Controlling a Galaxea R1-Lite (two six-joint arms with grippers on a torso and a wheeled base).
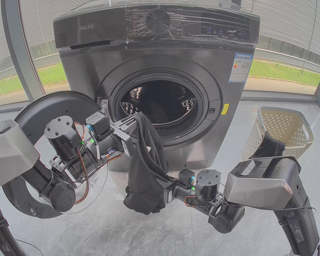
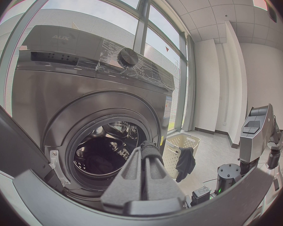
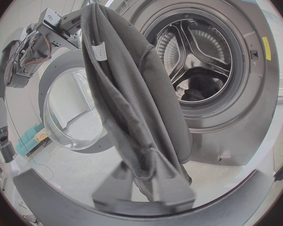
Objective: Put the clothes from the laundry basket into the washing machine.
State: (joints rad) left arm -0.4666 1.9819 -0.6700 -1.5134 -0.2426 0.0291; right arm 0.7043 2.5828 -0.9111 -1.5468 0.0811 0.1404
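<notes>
Dark garment (image 1: 145,160) hangs lengthwise downward, left tool (image 1: 134,118) clamped on its top, right tool (image 1: 163,180) clamped lower.

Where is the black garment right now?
In the head view the garment hangs at centre, just in front of the washer's open drum, pinched at its top by the left gripper and lower down by the right gripper.

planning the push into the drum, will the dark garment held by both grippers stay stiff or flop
Probably floppy: the dark garment hangs in folds from the left gripper and sags below the right gripper. Likely light, since a pinch at its top edge carries it. Its trailing bottom may catch on the washing machine rim.
</notes>
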